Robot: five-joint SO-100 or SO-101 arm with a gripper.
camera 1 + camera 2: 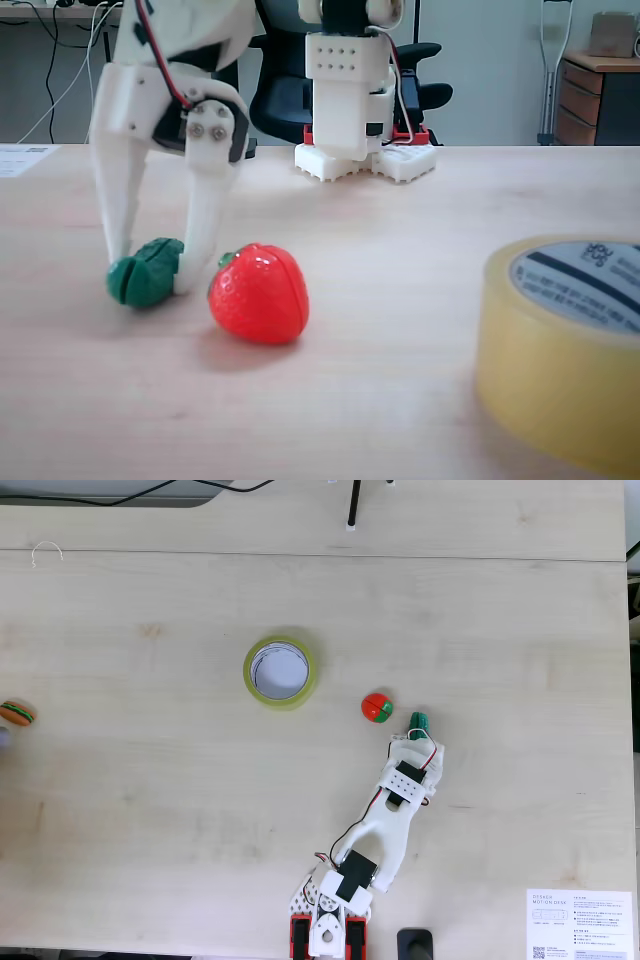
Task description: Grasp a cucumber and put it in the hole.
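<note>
Tape roll [560, 350] with its hole [279, 667] nearest in a fixed view; strawberry [259, 294] mid-surface [400, 220]; just left of it, white fingers [150, 270] pinching the cucumber [145, 270], which rests on the surface.

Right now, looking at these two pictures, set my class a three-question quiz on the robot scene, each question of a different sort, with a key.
1. True or false: the claw has its fingers on either side of the cucumber, which lies on the table.
2. In the low fixed view, what sits just right of the cucumber? A) strawberry B) tape roll C) paper sheet
3. Fill in: the hole of the tape roll holds ____.

Key: 1 true; 2 A; 3 nothing, it is empty.
</note>
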